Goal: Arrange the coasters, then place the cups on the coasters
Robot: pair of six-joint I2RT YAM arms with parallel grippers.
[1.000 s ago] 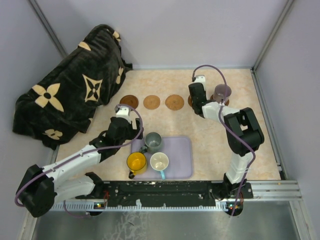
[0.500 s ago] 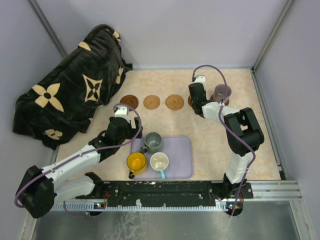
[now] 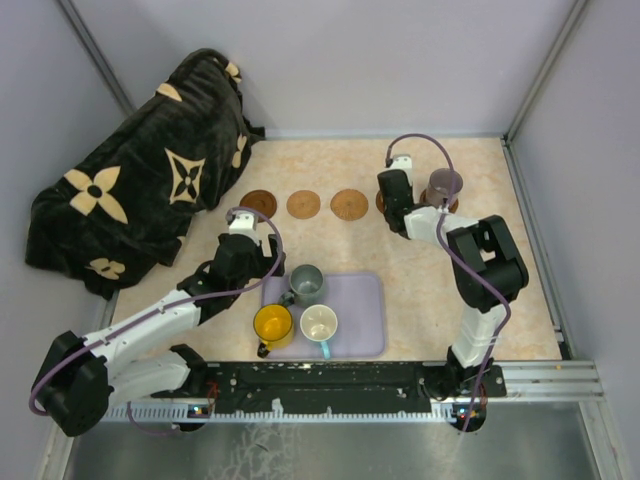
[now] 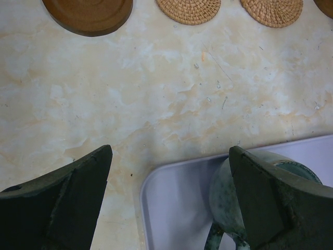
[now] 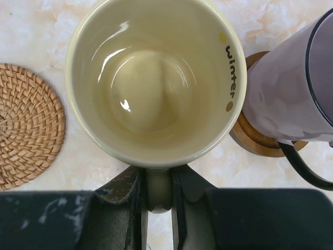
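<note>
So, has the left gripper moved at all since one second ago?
No. In the top view the left gripper stays open over the far left corner of the lavender tray, beside the grey-green cup.

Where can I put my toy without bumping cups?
The right half of the tray is bare. So is the table between the tray and the empty coasters. It's crowded by the purple cup, where the right fingers hold the pale yellow cup, and on the tray's left, with three cups.
</note>
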